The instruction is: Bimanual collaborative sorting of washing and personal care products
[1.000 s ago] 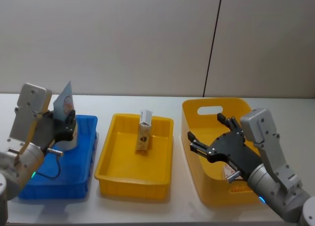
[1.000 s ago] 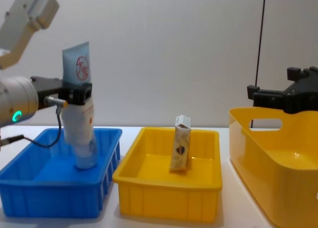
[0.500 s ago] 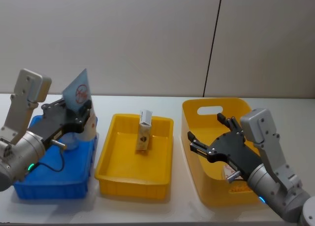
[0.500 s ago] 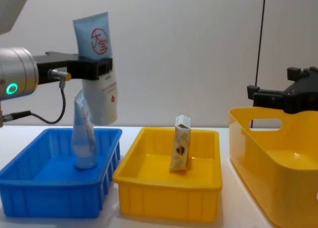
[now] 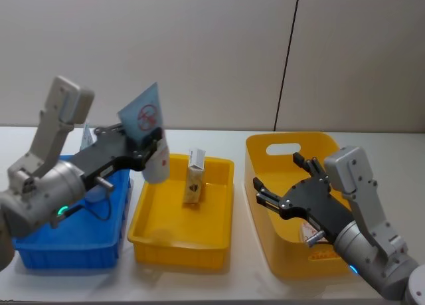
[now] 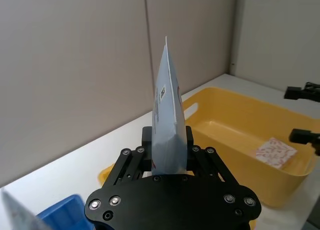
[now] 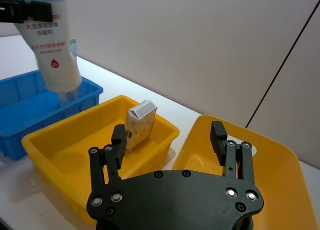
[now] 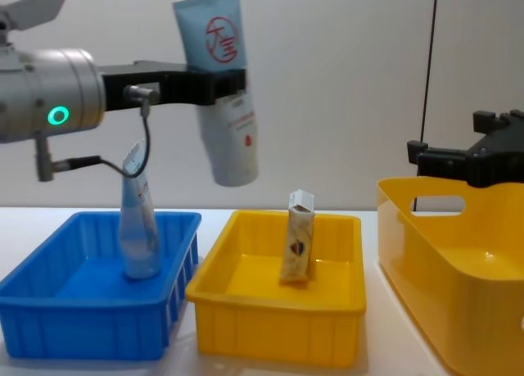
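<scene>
Grey wall (image 8: 344, 81) behind left claw (image 8: 217, 79) clamped around blue tube (image 8: 233, 142), right claw (image 5: 277, 179) spread wide

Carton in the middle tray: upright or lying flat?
Upright, slightly tilted: the carton stands on end on the floor of the tray, its top above the rim.

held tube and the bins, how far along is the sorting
Not done yet: one tube stands in the blue bin, and one carton stands in the yellow tray. In hand: the left gripper has its fingers shut on a pale blue tube, held in the air near the tray's left edge. Left: a patterned carton lies in the deep yellow basket, with the right gripper open above it.
</scene>
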